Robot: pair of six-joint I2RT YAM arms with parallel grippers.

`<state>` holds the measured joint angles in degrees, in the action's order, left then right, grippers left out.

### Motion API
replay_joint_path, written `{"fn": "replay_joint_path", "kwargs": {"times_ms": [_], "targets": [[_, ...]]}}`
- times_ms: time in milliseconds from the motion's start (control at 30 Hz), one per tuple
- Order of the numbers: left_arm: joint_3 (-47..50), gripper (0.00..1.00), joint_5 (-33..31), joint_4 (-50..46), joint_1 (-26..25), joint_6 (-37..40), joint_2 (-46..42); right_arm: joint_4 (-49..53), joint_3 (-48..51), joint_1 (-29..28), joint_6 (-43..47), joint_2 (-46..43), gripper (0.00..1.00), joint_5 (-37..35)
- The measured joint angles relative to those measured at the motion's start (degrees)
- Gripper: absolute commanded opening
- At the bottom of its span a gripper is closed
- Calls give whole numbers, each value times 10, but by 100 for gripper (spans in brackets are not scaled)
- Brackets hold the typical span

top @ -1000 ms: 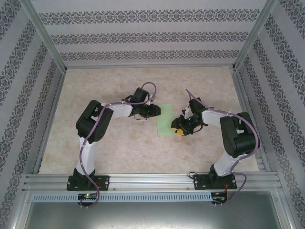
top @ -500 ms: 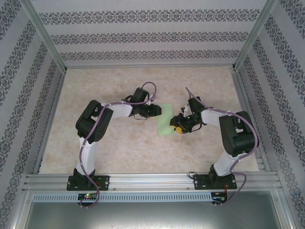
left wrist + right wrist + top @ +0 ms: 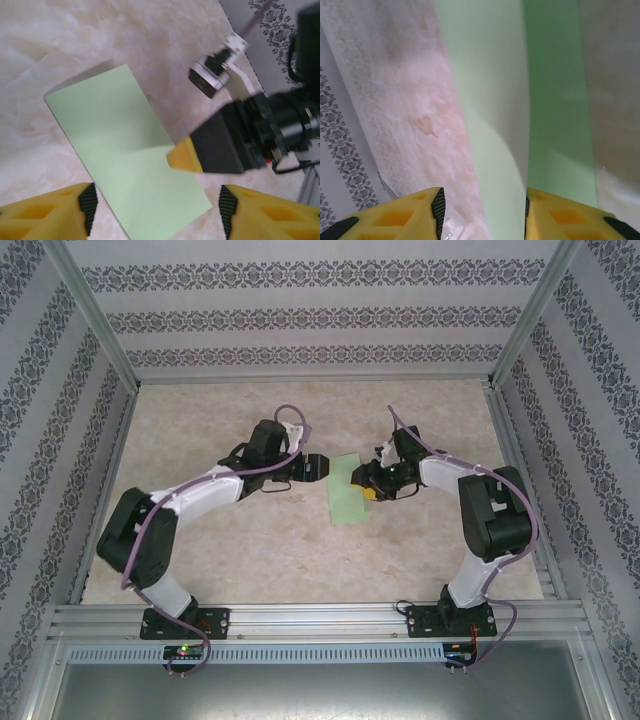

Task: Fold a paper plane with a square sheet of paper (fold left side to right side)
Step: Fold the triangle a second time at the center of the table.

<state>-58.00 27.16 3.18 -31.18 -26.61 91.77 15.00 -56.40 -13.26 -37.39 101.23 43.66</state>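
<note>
Our left claw (image 3: pixel 320 467) has backed left off the folded square sheet of paper (image 3: pixel 346 496), released; our right claw (image 3: pixel 363 484), parted, has climbed up-frame along its right edge.

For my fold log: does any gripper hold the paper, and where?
Nothing is held: left gripper open, right gripper open, one fingertip at the paper's edge.

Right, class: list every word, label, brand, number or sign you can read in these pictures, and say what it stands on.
No text can be read.
The green sheet of paper is blank.
The walls bear only an ornamental pattern, no letters.
Nothing legible shows on the left arm or the right arm; any marking there is too small to read.
</note>
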Motion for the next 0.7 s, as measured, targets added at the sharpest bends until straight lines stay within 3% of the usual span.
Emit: {"fn": "replay_joint_path", "kwargs": {"times_ms": [167, 400, 700], "targets": [[36, 75, -74, -10, -101, 30, -35, 8, -34, 2, 0, 18, 45, 8], [7, 79, -195, -77, -223, 61, -3, 25, -66, 4, 0, 27, 45, 9], [-113, 81, -322, -165, -278, 88, 123, 36, -71, 4, 0, 35, 45, 9]]}}
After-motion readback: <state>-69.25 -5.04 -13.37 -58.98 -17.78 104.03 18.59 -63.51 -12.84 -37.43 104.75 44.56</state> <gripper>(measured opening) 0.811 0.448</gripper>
